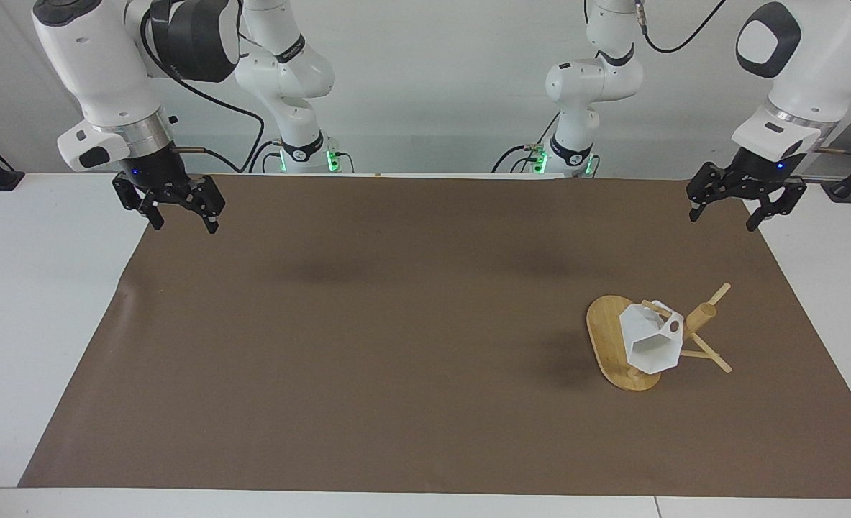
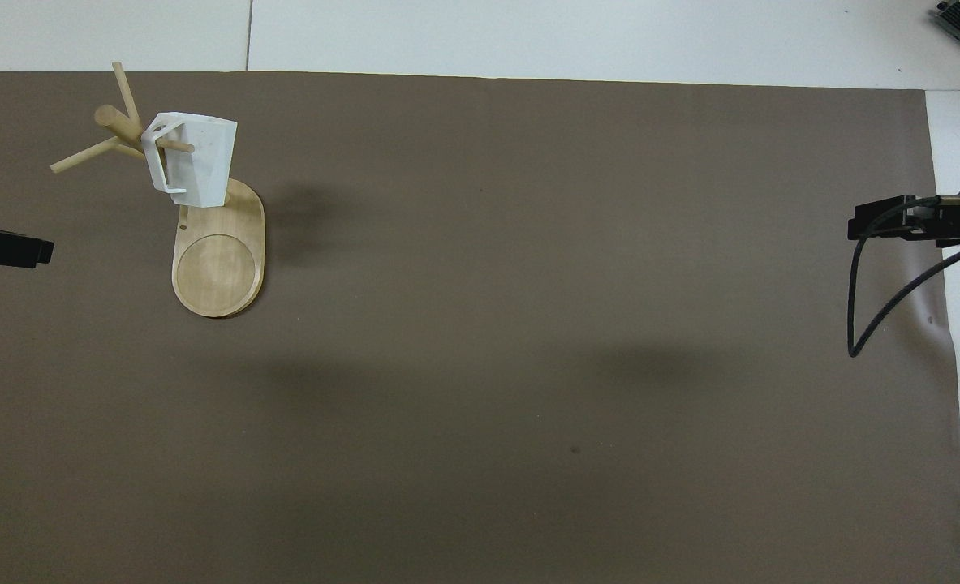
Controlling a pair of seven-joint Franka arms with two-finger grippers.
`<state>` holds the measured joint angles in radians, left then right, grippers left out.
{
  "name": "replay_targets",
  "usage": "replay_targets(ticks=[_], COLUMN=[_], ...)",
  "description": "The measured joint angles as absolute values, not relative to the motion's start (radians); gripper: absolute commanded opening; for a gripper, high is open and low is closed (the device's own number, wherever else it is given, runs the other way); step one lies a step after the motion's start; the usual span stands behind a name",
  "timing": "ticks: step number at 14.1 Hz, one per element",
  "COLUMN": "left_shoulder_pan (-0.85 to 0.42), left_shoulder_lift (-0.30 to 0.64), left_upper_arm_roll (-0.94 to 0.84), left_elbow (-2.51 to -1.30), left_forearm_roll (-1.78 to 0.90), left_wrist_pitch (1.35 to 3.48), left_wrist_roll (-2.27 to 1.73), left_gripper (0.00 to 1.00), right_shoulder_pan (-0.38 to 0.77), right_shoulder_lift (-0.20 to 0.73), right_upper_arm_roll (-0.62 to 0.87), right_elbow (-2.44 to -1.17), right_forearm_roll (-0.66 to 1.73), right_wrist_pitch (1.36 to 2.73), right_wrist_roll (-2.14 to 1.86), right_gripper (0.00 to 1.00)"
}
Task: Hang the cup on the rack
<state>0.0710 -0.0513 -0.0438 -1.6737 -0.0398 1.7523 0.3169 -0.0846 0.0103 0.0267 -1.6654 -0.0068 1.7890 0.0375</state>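
Observation:
The white faceted cup [image 1: 652,338] hangs by its handle on a slanted peg of the bamboo rack [image 1: 605,334], tilted, with its open rim turned away from the robots. It hangs over the rack's oval base. In the overhead view the cup [image 2: 195,158] and the rack [image 2: 218,264] stand toward the left arm's end of the table. My left gripper [image 1: 722,219] is open and empty, raised well clear of the rack over the mat's edge; it also shows in the overhead view [image 2: 5,247]. My right gripper [image 1: 184,226] is open and empty, and that arm waits at its own end [image 2: 885,221].
A brown mat [image 1: 396,324] covers most of the white table [image 1: 37,302]. A black cable [image 2: 857,308] loops down from the right gripper over the mat's edge.

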Motion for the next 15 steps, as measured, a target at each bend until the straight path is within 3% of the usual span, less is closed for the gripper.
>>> replay_targets(ticks=[15], left_shoulder_pan=[0.069], left_shoulder_lift=[-0.035], left_upper_arm_roll=[-0.073], left_elbow=[-1.603], left_forearm_roll=[-0.072], left_wrist_pitch=[1.632], left_wrist_roll=[0.136], left_gripper=[1.00], right_shoulder_pan=[-0.085], right_shoulder_lift=[0.010], right_upper_arm_roll=[0.027], right_elbow=[-1.665], right_forearm_roll=[-0.007], right_wrist_pitch=[1.789], right_wrist_roll=[0.037], right_gripper=[1.00])
